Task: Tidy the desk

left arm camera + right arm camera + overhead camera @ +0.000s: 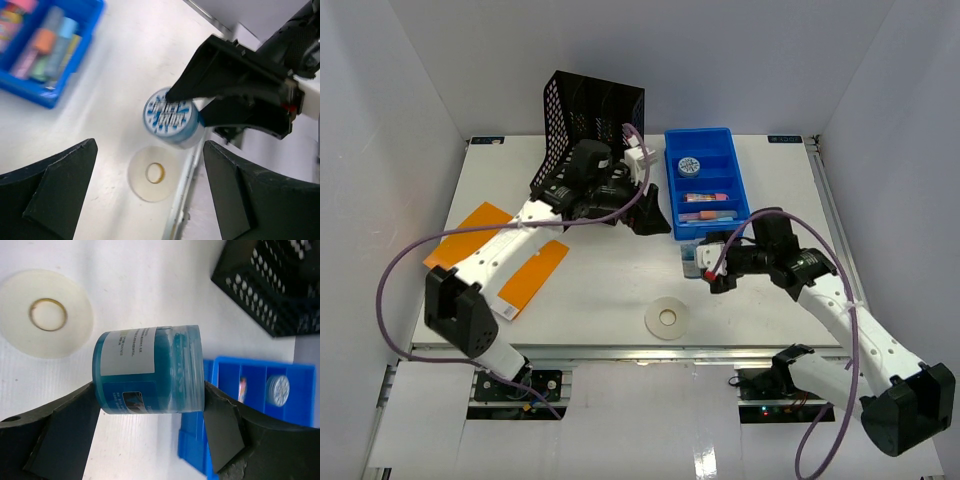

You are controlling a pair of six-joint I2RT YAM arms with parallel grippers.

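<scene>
The desk [610, 290] fills the view, with a mesh rack [590, 105] just left of centre and a blue tray [671, 185] to its right. The left gripper [651, 215] hangs wide open near the rack. The right gripper [150, 390] clamps a blue jar [150, 367] at the tray's near end. The next move is probably to carry it over a free compartment and let go.
</scene>
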